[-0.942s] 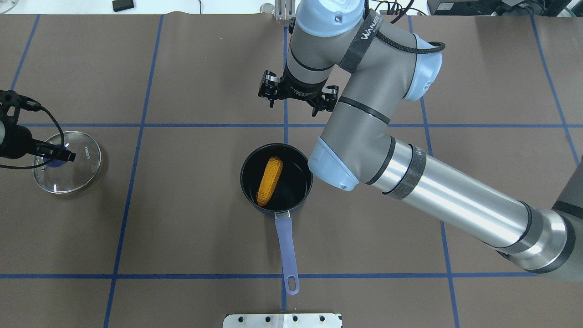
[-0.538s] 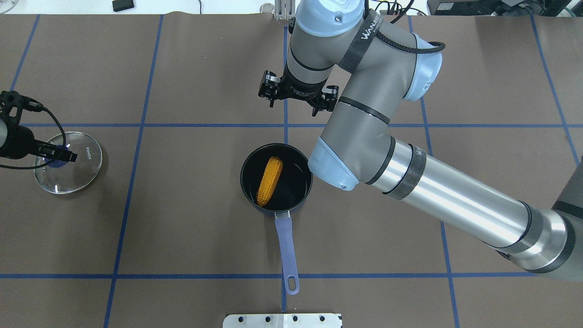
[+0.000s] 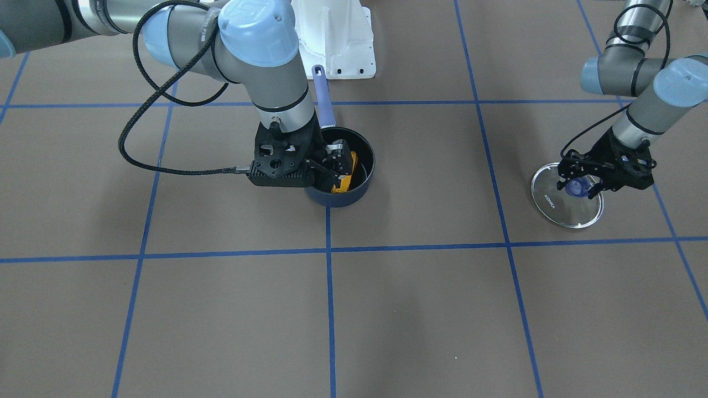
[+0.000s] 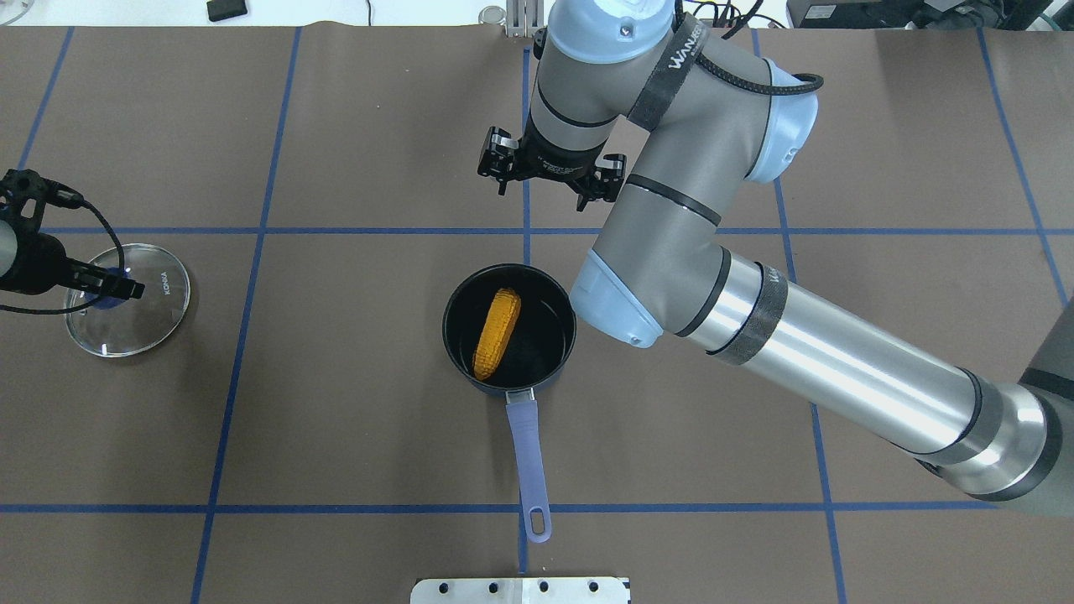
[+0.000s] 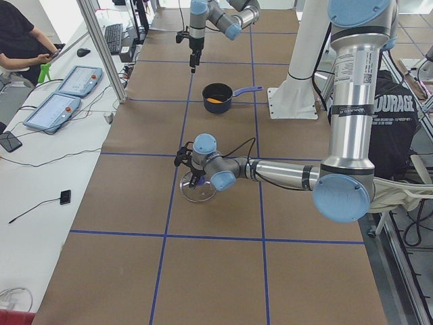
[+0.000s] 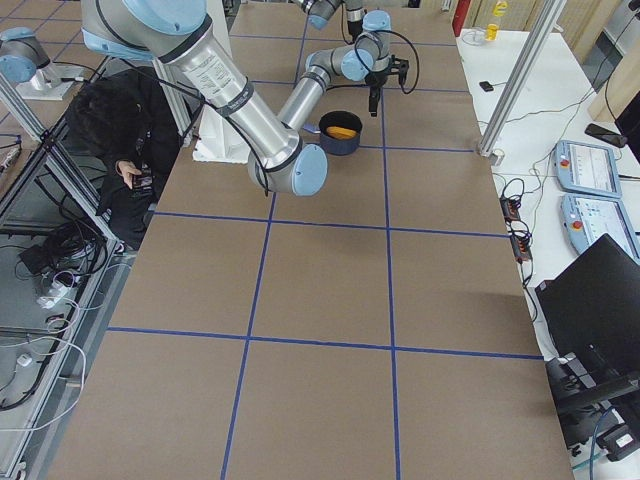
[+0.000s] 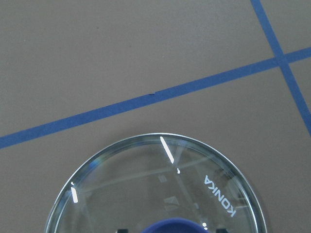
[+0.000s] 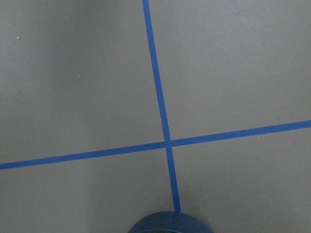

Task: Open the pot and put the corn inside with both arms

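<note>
The dark blue pot (image 4: 550,352) stands uncovered at the table's middle, its purple handle (image 4: 529,470) pointing toward the robot. The yellow-orange corn (image 4: 497,332) lies inside it, also visible in the front view (image 3: 344,182). My right gripper (image 4: 551,178) hangs open and empty above the table just beyond the pot; in the front view (image 3: 332,168) it overlaps the pot. The glass lid (image 4: 143,323) lies on the table at the left. My left gripper (image 3: 581,187) is opening around the lid's blue knob (image 3: 578,189). The left wrist view shows the lid (image 7: 160,184).
Blue tape lines (image 4: 260,231) grid the brown table cover. A white base plate (image 4: 520,590) sits at the near edge, just behind the pot handle. A side bench with tablets (image 5: 64,101) and a seated person (image 5: 20,40) runs along the far side.
My right arm has drifted slightly away from the pot, farther from the robot. My left gripper and the lid have shifted a few pixels right together. The corn and pot have not moved.
</note>
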Robot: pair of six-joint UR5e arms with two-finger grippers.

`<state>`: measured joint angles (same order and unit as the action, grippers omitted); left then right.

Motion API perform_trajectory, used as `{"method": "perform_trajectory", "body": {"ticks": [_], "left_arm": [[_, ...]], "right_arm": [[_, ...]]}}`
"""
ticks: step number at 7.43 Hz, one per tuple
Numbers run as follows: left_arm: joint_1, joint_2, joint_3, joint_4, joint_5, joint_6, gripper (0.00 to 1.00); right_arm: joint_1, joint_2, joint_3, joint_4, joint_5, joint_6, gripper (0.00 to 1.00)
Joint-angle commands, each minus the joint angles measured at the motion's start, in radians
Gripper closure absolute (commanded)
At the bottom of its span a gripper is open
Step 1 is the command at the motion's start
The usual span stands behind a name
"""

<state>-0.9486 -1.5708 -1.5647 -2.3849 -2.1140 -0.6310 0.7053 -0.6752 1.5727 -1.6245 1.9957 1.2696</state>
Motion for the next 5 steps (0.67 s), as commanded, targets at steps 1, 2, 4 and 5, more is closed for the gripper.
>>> {"method": "perform_trajectory", "body": {"ticks": [1, 2, 4, 5], "left_arm": [[0.001, -0.003, 0.0, -0.004, 0.0, 0.001, 0.09], [0.001, -0.005, -0.011, -0.004, -0.013, -0.001, 0.06], [-0.091, -0.002, -0.078, 0.024, -0.181, -0.003, 0.03], [-0.192, -0.005, -0.081, 0.048, -0.276, 0.008, 0.03]], "right_arm": [[0.013, -0.003, 0.0, 0.0, 0.0, -0.009, 0.0], [0.037, -0.009, 0.0, -0.002, 0.021, -0.019, 0.0], [0.206, -0.103, 0.013, -0.002, 0.209, -0.226, 0.0], [0.271, -0.172, 0.042, -0.002, 0.231, -0.328, 0.0]]}}
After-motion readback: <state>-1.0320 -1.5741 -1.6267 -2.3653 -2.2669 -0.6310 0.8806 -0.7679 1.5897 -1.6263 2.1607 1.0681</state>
